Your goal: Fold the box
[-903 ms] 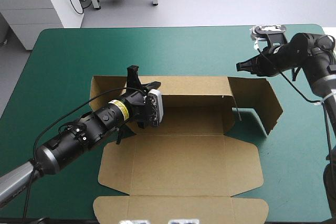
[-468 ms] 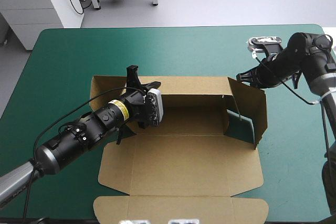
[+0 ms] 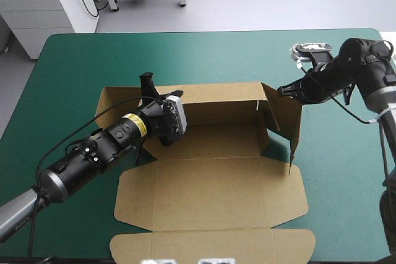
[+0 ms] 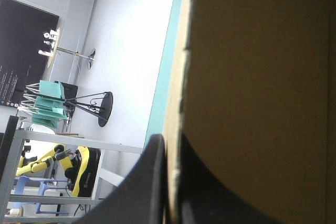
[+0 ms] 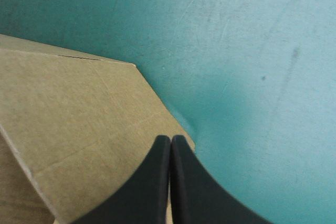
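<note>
The brown box lies open on the teal-green cover, base and front lid panel flat, back wall standing. My left gripper pinches the top edge of that wall near its left end. In the left wrist view the board edge runs between the black fingers, so the left gripper is shut on it. My right gripper is shut, its tip against the outside of the raised right end flap. The right wrist view shows the right gripper as one arch over this flap.
The teal-green cover stretches beyond the box to the far edge, and a strip lies to the right of the box. The lid's front flap reaches close to the table's near edge.
The right gripper pushed the right end flap from spread outward to part-way in, still angled outward. The box slid slightly left, and the left gripper moved left with the back wall.
</note>
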